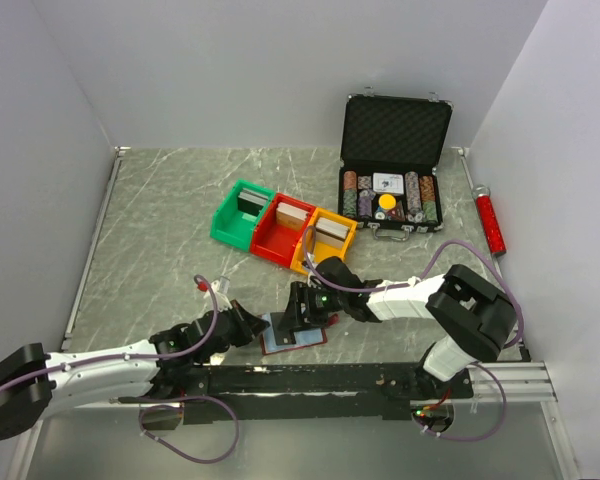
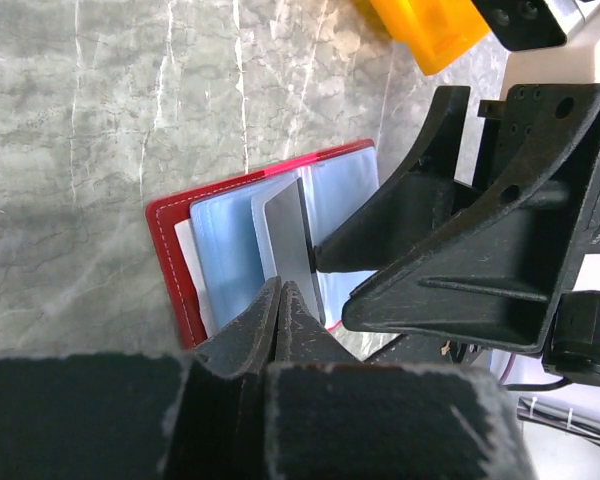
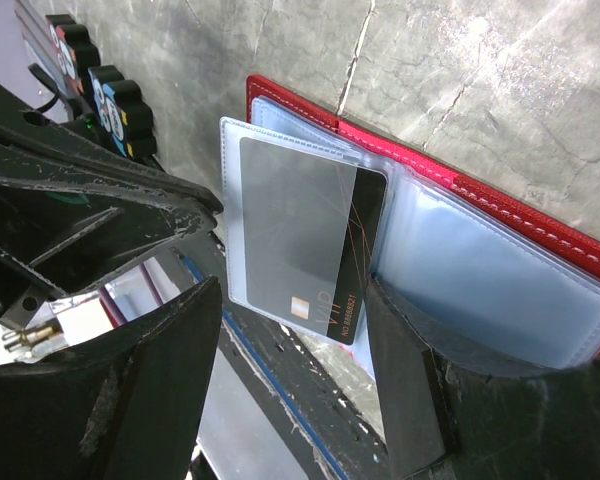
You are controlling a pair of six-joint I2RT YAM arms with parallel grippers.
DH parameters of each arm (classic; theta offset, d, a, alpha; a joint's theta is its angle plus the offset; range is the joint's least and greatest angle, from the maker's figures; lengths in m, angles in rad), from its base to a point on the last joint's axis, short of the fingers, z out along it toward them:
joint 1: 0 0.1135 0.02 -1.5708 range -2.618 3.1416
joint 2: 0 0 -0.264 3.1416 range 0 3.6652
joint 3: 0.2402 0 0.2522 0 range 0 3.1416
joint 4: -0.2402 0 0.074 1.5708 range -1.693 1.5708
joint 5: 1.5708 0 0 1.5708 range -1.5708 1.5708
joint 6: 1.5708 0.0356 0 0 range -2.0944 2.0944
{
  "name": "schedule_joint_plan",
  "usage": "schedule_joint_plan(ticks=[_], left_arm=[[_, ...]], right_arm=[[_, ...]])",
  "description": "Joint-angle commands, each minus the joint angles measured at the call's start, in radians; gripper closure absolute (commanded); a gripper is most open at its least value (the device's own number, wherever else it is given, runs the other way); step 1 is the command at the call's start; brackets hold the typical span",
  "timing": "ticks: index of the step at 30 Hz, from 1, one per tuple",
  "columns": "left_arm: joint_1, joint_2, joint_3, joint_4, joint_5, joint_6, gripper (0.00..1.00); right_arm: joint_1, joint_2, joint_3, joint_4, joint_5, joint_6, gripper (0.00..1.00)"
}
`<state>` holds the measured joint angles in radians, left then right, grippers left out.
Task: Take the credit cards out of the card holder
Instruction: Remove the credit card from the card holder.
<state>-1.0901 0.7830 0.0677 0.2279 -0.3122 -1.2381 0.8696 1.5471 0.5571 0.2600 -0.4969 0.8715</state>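
Observation:
The card holder (image 3: pixel 540 215) (image 2: pixel 168 262) (image 1: pixel 276 343), a dark-red wallet, lies open near the table's front edge with its clear sleeves showing. One sleeve (image 3: pixel 242 215) is lifted up on edge. In it sits a dark grey credit card (image 3: pixel 310 235) (image 2: pixel 285 232) marked VIP, its right edge poking out of the sleeve. My left gripper (image 2: pixel 282 288) (image 1: pixel 254 326) is shut on that sleeve's outer edge. My right gripper (image 3: pixel 290 375) (image 2: pixel 332 288) (image 1: pixel 302 312) is open, its two fingers straddling the card's lower end, one fingertip (image 3: pixel 405 330) against the sleeves.
Green (image 1: pixel 242 212), red (image 1: pixel 280 228) and yellow (image 1: pixel 323 240) bins holding card decks stand behind the wallet. An open black chip case (image 1: pixel 392 150) is at the back right. A red tool (image 1: pixel 490 222) lies along the right wall. The black base rail (image 1: pixel 330 378) runs just in front.

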Motion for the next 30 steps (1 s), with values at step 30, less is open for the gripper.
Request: schedule_joint_plan(ticks=[30], left_arm=[[-0.004, 0.137, -0.016, 0.068, -0.059, -0.043, 0.99]], right_arm=[[-0.006, -0.056, 0.035, -0.074, 0.044, -0.039, 0.2]])
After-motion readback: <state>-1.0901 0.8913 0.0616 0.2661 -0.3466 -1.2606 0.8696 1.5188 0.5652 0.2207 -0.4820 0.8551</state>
